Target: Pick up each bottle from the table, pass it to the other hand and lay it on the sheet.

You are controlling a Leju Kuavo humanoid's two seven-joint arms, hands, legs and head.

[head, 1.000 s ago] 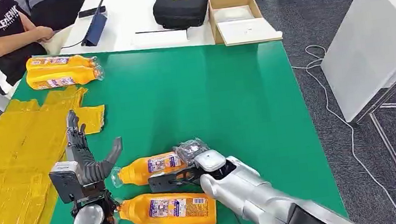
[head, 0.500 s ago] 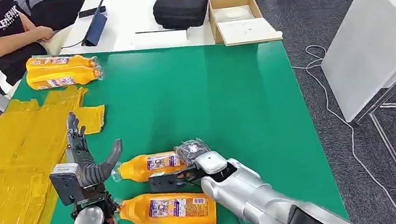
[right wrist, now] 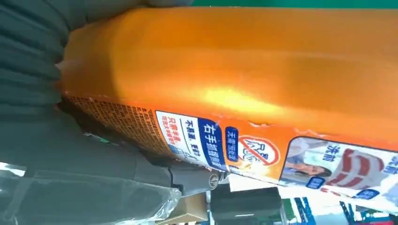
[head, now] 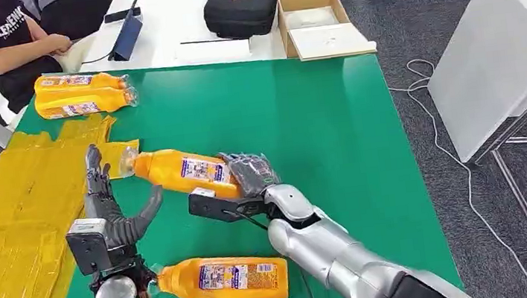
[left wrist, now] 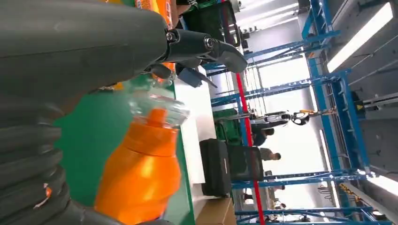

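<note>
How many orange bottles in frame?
4. Two lie side by side at the table's far left corner, one is lifted in the right hand, one lies at the near edge.

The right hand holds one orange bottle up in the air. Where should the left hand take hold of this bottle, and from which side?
Probably the bare shoulder and neck of the held bottle, approached from its cap end. The right hand wraps the base end, so only the cap half is free, and it points toward the open left hand, waiting beside it.
</note>
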